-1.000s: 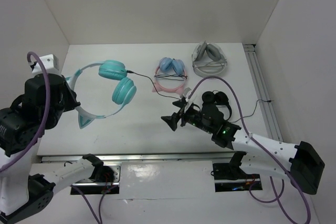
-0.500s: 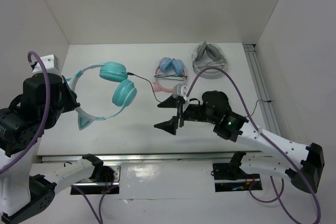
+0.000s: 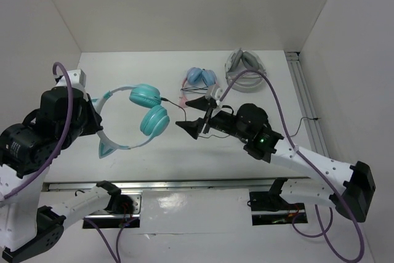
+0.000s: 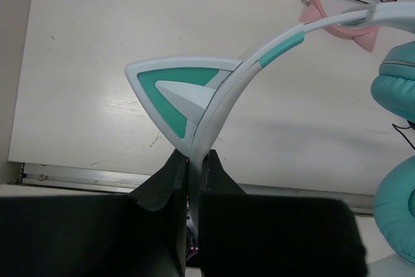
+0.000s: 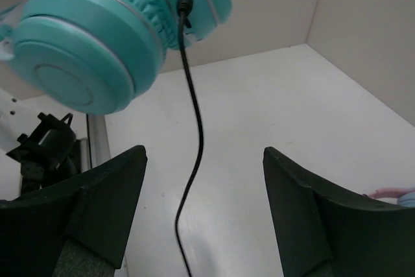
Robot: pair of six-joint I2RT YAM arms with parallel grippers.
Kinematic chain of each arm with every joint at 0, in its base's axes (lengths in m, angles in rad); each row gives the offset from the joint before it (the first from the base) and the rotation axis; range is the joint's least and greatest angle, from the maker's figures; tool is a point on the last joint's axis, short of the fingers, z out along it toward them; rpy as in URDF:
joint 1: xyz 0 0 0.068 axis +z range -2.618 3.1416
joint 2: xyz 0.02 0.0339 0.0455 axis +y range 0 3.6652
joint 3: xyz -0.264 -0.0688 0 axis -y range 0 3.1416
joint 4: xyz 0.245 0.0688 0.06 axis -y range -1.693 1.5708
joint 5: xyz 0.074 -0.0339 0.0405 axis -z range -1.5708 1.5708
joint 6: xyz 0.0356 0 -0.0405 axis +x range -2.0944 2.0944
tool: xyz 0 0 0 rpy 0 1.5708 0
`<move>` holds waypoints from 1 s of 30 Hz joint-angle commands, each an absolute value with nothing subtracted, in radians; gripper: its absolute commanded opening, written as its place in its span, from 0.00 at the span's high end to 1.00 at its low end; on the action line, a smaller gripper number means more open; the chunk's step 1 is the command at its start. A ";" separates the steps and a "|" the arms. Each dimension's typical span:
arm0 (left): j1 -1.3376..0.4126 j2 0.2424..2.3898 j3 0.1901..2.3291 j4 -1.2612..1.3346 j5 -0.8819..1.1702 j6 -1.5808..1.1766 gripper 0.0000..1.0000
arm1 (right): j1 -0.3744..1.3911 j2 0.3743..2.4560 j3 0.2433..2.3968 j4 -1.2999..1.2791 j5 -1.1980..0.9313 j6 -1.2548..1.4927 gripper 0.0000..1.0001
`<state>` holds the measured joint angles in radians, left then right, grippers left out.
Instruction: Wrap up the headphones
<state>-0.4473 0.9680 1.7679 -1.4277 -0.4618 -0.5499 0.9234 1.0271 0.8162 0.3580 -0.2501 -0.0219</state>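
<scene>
From above, the left end effector grips the headband of the headphones, holding them up over the left side of the worktop. The right end effector sits just right of the cups, spread wide. A pink pair and a grey pair lie at the back.

The left wrist camera shows the fingers pinched tight on the band just below a cat ear, the cups at the right edge.

The right wrist camera shows both fingers far apart, and the black cable, plugged into a cup, hanging between them and touching neither
</scene>
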 commanded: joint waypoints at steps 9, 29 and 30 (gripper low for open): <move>-0.442 0.940 1.790 -1.316 -0.429 -0.558 1.00 | 0.882 1.190 0.830 0.541 -0.230 0.009 0.57; -0.442 0.922 1.812 -1.304 -0.508 -0.663 1.00 | 0.830 1.252 0.647 0.679 -0.262 0.040 0.57; -0.442 0.922 1.827 -1.313 -0.518 -0.675 1.00 | 0.821 1.267 0.647 0.680 -0.271 0.049 0.57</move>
